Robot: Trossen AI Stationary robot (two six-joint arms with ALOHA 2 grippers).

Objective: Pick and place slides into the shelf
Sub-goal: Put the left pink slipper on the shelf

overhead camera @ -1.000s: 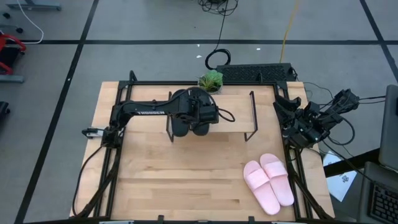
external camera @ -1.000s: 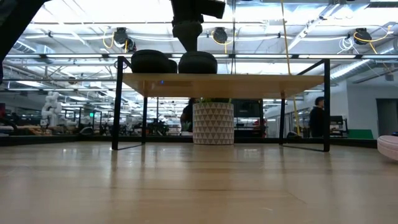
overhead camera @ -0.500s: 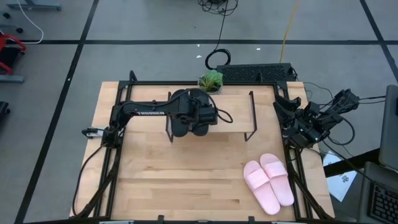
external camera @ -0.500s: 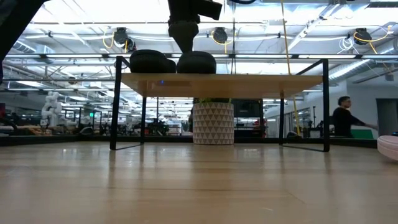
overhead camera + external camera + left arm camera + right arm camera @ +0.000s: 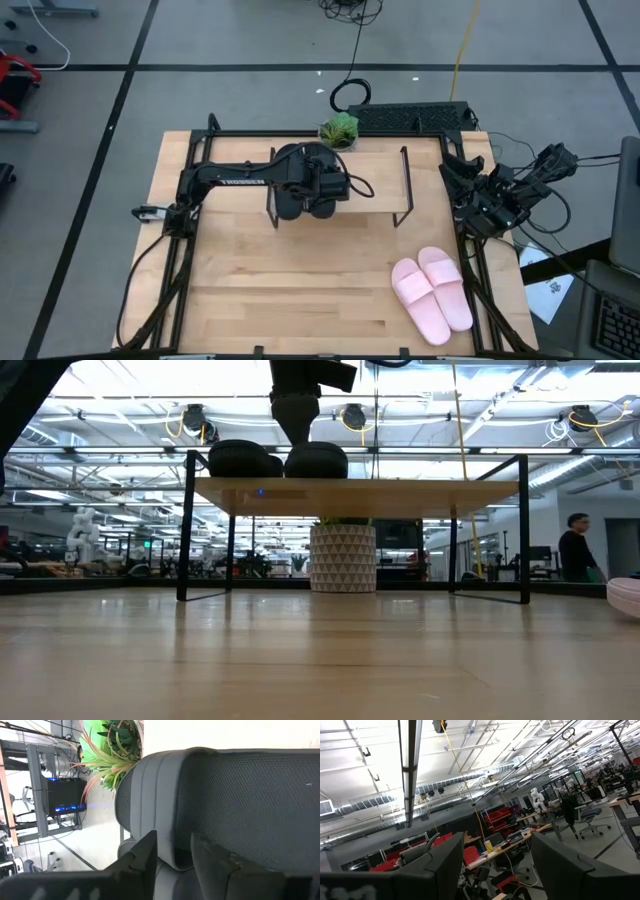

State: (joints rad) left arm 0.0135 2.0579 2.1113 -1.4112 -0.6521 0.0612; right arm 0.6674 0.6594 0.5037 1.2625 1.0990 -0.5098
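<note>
Light wooden tabletop (image 5: 290,290) framed by black rails, set on a grey floor crossed with dark tape lines. Toward the back of it, the shelf (image 5: 375,185): pale plank top on thin black wire legs, seen edge-on in the low view (image 5: 400,485). On the shelf's left part, the black slides (image 5: 303,195) side by side, two dark rounded humps above the plank in the low view (image 5: 280,460). Directly over them, left gripper (image 5: 172,851) with fingers (image 5: 145,855) slightly apart, straddling the edge of a black strap without clamping it. Behind the shelf, a potted plant (image 5: 340,128) in a patterned white pot (image 5: 343,558). In front of the shelf and to its right, the pink slides (image 5: 432,292) lying together on bare wood, well apart from the rack. Right of the shelf, at the table's edge, right gripper (image 5: 495,870) parked, fingers partly open, pointing up at a ceiling of strip lights and ducts. Beyond the shelf, an open workshop hall with benches, and a person (image 5: 575,550) in dark clothes at far right
</note>
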